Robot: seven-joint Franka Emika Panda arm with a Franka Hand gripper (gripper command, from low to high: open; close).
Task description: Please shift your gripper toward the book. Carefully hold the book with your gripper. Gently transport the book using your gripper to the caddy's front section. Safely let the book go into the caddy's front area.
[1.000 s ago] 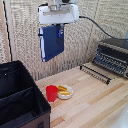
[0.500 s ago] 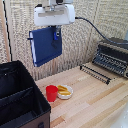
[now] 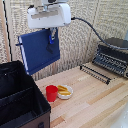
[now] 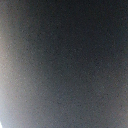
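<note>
The navy-blue book [image 3: 39, 52] hangs upright in the air, held by its top edge in my white gripper [image 3: 51, 34], which is shut on it. It sits above the table, just toward the exterior view's right of the black caddy [image 3: 20, 100], which stands at the exterior view's lower left with a divider [image 3: 17, 92] splitting its inside. The wrist view shows only a dark blurred surface [image 4: 64, 60] filling the frame, likely the book's cover.
A red cup [image 3: 51, 93] and a small white dish of yellow food [image 3: 64, 91] stand on the wooden table [image 3: 95, 100] beside the caddy. A dark toaster oven [image 3: 114, 56] with a pulled-out rack [image 3: 95, 73] is at the exterior view's right. A cable [image 3: 90, 27] trails from the arm.
The gripper has carried the book toward the exterior view's left, closer to the caddy, at about the same height. The cup, dish and oven have not moved.
</note>
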